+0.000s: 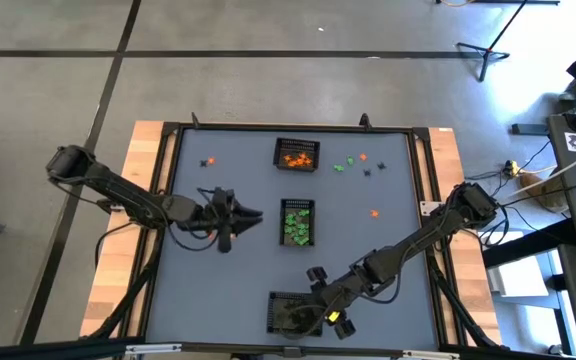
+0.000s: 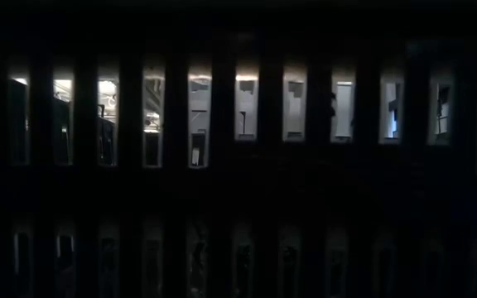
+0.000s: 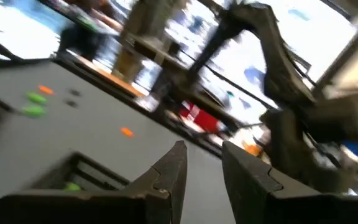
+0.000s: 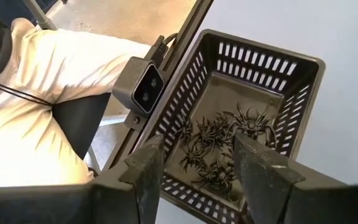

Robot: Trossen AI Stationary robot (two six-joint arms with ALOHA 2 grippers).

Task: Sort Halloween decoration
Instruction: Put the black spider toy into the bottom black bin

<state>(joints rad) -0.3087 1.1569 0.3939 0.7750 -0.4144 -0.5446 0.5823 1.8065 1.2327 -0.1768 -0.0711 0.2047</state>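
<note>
My right hand [image 4: 197, 165] hangs just above the black mesh basket [image 4: 291, 81] at the near edge of the table [image 1: 228, 290], fingers spread apart with nothing between them. Straight below the gap between my fingers lies a heap of black spider trinkets [image 4: 219, 146] on the basket's floor, bunched toward the wall nearest me. Off to one side of this hand, past the table's rim, a small camera [image 4: 143, 87] sits on the frame, and beyond it a person's light trouser legs [image 4: 36, 99] show.

My left hand [image 1: 250, 216] hovers over bare table, well apart from my right hand. Its fingers [image 3: 166, 177] stand partly apart with a narrow gap and hold nothing. Just ahead of its fingertips sits the middle basket [image 1: 297, 222], filled with green trinkets [image 1: 296, 226]. Farther beyond, the far basket [image 1: 297, 154] holds orange trinkets [image 1: 296, 157].

Loose pieces remain on the table: a few green ones [image 1: 343, 165] with an orange one [image 1: 363, 157] and some dark ones [image 1: 373, 168] lie beyond the middle basket, toward the far right corner; a single orange piece [image 1: 375, 212] rests on the far side of my right arm; and an orange piece [image 1: 210, 161] with a dark one beside it lies beyond my left hand.

The low view shows only dark mesh slats.
</note>
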